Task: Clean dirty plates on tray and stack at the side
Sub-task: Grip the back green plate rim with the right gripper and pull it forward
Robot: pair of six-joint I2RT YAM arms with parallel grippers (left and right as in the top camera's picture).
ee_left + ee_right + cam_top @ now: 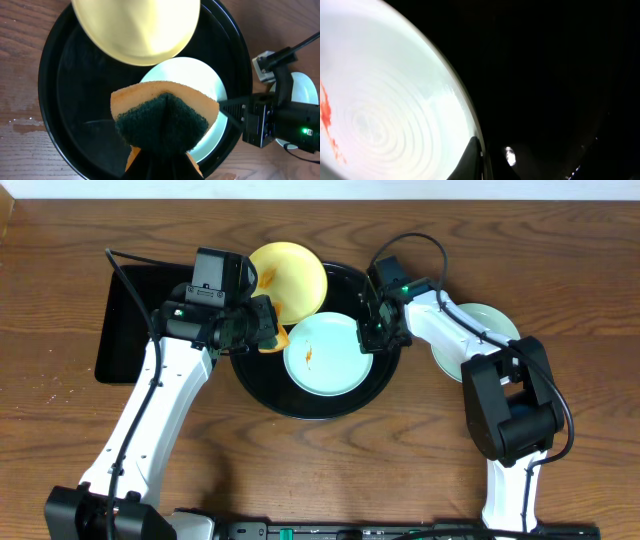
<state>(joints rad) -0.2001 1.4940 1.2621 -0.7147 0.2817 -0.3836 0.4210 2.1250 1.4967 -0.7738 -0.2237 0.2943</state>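
The round black tray [300, 402] holds a mint plate [330, 360] with an orange smear. A pale yellow plate [290, 278] with a smear leans on the tray's far left rim. My left gripper [262, 330] is shut on an orange sponge [277, 338], green scouring side [165, 120] facing up, just above the mint plate's [200, 80] left edge. My right gripper [370, 332] pinches the mint plate's right rim [385, 100]; one finger [475, 155] shows on the rim. A second mint plate [495, 325] lies on the table to the right, partly under the right arm.
A black rectangular tray [135, 320] lies on the table to the left, under my left arm. The yellow plate [137, 25] overhangs the round tray [65, 100]. The right arm's body and cable [280, 115] sit beside the tray's right rim.
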